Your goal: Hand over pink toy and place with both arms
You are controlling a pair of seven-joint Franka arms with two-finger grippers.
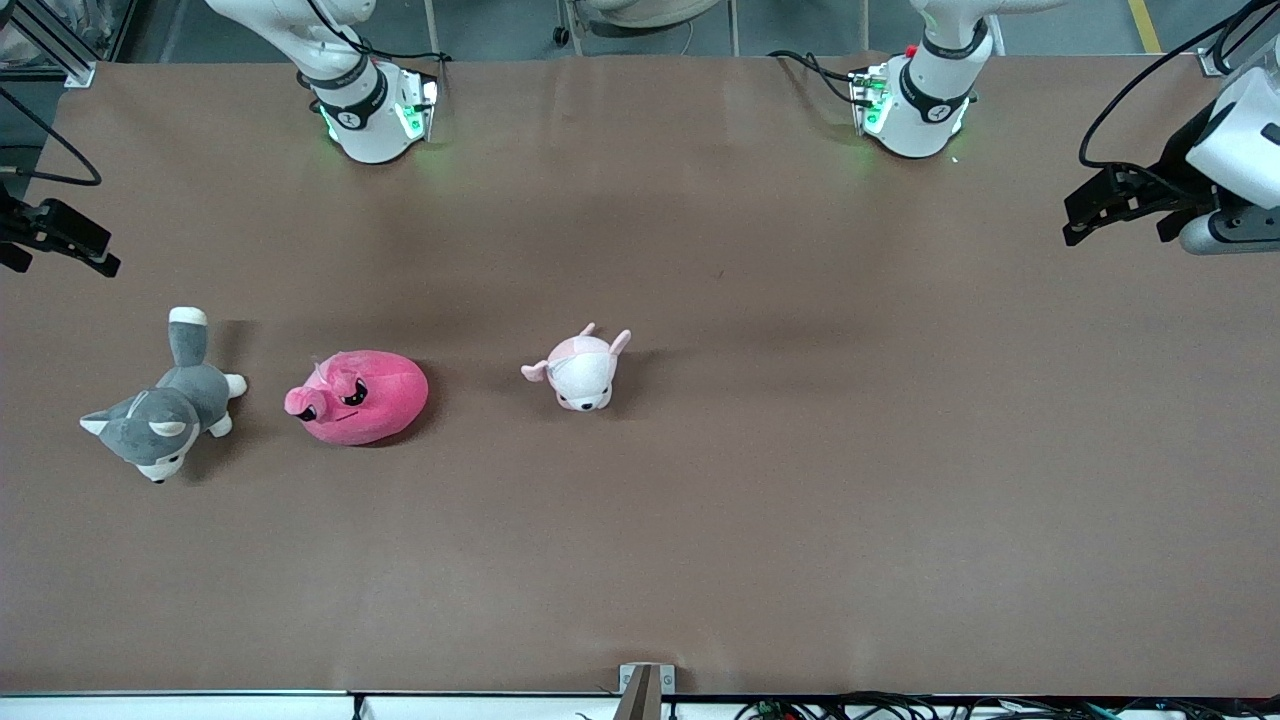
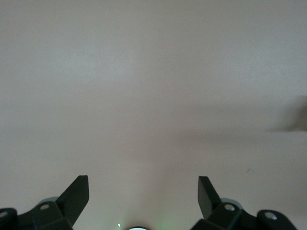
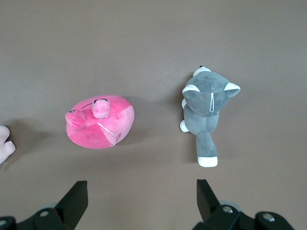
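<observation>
The pink toy [image 1: 357, 397] lies on the table [image 1: 800, 450] between the grey-and-white plush dog [image 1: 165, 405] and the pale plush animal [image 1: 583, 370]. The right gripper [image 3: 141, 203], fingers spread, hovers with the toy at nine o'clock in its wrist view. The left gripper [image 2: 143, 199] waits spread over bare table.

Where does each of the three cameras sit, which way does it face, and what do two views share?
Front view: high across the table, facing both arm bases, over three plush toys.
Left wrist view: on the left arm, looking down at bare table between the open left gripper fingers.
Right wrist view: on the right arm, looking down past the open right gripper.
Shared by front and right wrist views: the pink toy and grey dog.
</observation>
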